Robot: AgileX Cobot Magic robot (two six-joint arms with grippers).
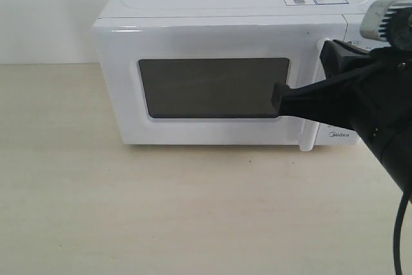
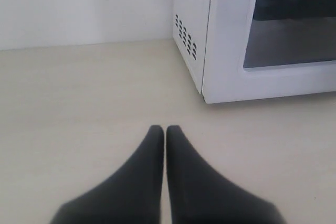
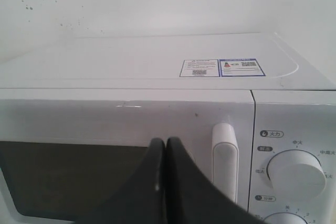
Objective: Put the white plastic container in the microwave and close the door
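The white microwave (image 1: 193,4) stands at the back of the table, its door (image 1: 212,49) shut flush against the body, dark window facing me. My right gripper (image 1: 278,100) is shut and empty, its tip in front of the door, near the top of the vertical white bar handle (image 3: 224,156). In the right wrist view the right gripper (image 3: 166,143) sits in front of the door, beside the knobs (image 3: 296,172). My left gripper (image 2: 165,129) is shut with nothing in it, low over the table, left of the microwave (image 2: 220,45). The white plastic container is out of view.
The pale wooden table (image 1: 161,210) stretches in front of and to the left of the microwave. A white wall (image 1: 45,11) stands behind. A black cable (image 1: 400,236) hangs from the right arm at the right edge.
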